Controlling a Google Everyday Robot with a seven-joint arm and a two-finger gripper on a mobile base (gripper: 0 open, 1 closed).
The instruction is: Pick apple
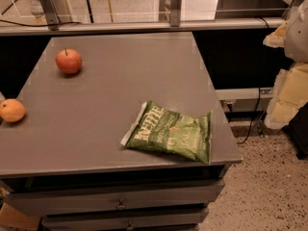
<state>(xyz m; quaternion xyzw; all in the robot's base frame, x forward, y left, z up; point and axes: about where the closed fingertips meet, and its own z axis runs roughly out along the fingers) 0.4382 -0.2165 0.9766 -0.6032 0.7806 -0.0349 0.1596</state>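
Nothing of the picking had been done yet, as far as I could judge. The apple sat untouched on the grey drawer cabinet, out toward ten o'clock on its top and near the far left corner. The gripper hung off at three o'clock, a pale blocky shape beyond the cabinet's right edge and well apart from the fruit. Whether it was spread or pressed together I could not tell from where I stood. It was holding nothing that I could see. The whole reach, the closing and the lift looked to be left.

The apple was small and round, red-orange with a paler patch, and it stood upright with a short dark stem pointing up. It had bare top all around it. A plainer orange-yellow fruit with no stem lay at nine o'clock by the left edge, apart from the apple. A green bag of Kettle chips lay flat at about five o'clock, near the front right corner.
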